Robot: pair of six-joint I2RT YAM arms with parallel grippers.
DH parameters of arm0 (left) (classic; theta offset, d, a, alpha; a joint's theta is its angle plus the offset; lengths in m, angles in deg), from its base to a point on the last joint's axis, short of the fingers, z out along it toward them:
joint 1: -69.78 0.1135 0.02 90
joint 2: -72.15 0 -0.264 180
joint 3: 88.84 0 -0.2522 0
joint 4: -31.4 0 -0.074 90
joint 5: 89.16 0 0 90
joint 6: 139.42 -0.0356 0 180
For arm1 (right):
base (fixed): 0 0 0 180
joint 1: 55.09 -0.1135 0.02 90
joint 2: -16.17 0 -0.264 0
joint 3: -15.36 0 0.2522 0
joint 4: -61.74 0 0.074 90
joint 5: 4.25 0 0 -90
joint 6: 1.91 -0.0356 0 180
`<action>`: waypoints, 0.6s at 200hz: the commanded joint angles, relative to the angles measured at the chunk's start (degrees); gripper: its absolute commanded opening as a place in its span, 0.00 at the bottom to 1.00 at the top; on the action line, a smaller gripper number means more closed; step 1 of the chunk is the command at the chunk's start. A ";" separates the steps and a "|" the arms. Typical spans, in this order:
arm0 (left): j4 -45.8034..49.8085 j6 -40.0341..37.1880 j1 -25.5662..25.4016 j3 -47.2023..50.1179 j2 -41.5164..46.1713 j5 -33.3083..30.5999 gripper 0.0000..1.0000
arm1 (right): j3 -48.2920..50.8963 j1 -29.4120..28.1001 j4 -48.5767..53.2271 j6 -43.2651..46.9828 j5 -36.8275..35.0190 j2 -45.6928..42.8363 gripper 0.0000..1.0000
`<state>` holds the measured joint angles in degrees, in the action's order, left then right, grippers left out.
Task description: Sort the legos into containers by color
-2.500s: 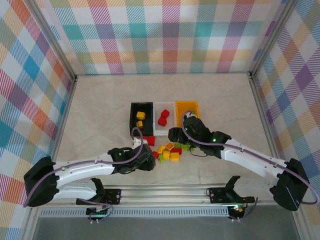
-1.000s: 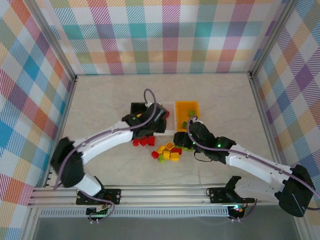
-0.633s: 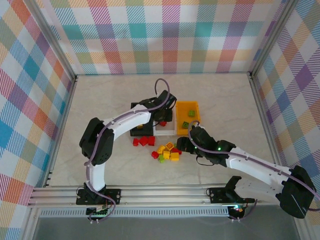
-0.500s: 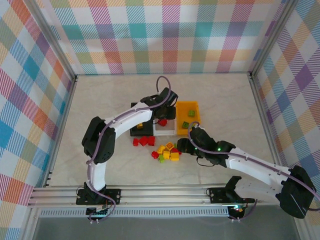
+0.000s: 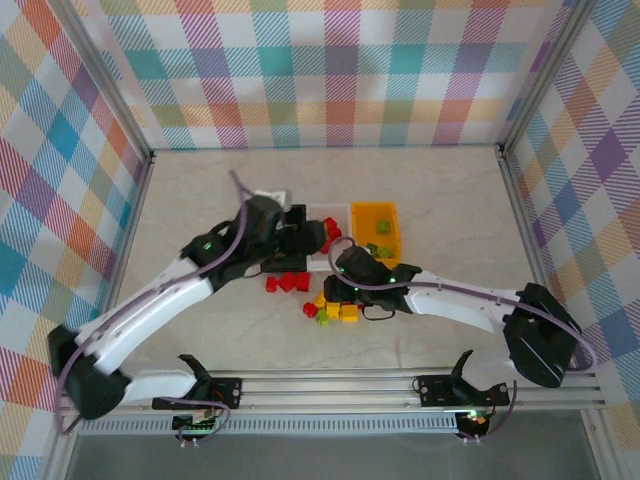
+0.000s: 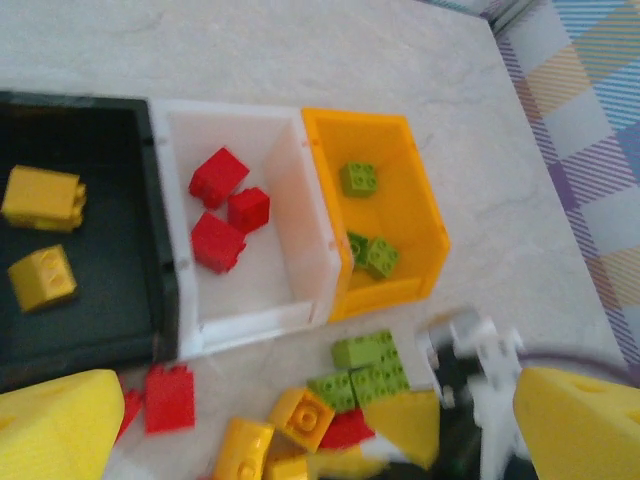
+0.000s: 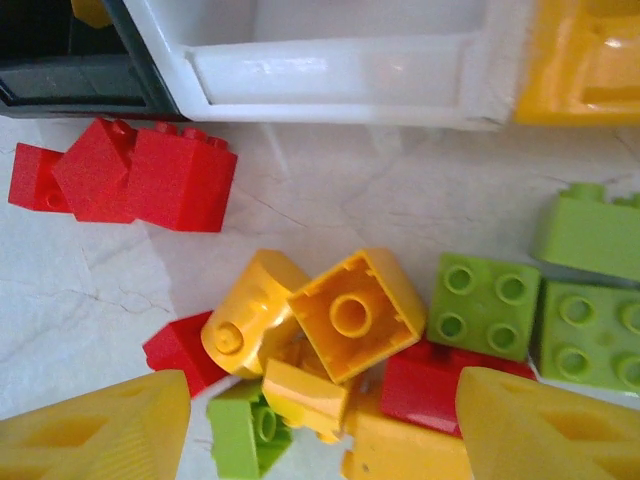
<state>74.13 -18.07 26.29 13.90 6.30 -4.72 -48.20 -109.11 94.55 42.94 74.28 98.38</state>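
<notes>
The three bins sit in a tight row with their walls touching, all the same boxy open-topped shape in smooth plastic: black bin [image 6: 100, 140] on the left, white bin [image 6: 270, 280] in the middle (kinda milky and glossy), orange bin [image 6: 410, 215] on the right. Two chunky yellow bricks [image 6: 42, 197] lie in the black one, three red bricks [image 6: 218, 243] in the white one, and a few studded green bricks [image 6: 358, 178] in the orange one. The rest of the legos are a loose pile [image 7: 355, 315] on the table [image 7: 330, 200], a pale stone-look top with faint veins, just in front of the white and orange bins. In that heap there's a yellow block flipped over so you see its hollow underside with the round tube, a yellow piece with a curved top right beside it, lime squares lying flat with four studs each, and red bits half buried. A separate clump of red blocks [image 7: 130, 170] lies right by the front walls of the black and white bins. The left gripper [image 6: 320, 415] hangs over the bin row, its matte yellow wedge-shaped fingers spread wide with nothing between them. The right gripper [image 7: 320, 425] is low over the pile, same yellow wedges, jaws apart and straddling the heap, not clamped on anything that I can see.
</notes>
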 commanded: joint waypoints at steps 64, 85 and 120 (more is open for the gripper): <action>4.23 12.22 -1.55 28.91 24.28 -2.94 1.00 | -7.13 -1.38 6.26 -0.18 -5.01 10.44 0.70; 5.41 12.24 -1.55 30.31 26.28 -3.40 1.00 | -7.64 -1.67 5.78 0.31 -5.00 11.85 0.68; 6.34 12.20 -1.53 31.07 27.35 -3.84 1.00 | -8.59 -1.76 6.12 -0.06 -5.34 13.38 0.59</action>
<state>79.38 -6.77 25.22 44.06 32.88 -7.36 -54.85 -110.53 99.62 42.77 70.02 110.73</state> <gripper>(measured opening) 0.999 0.617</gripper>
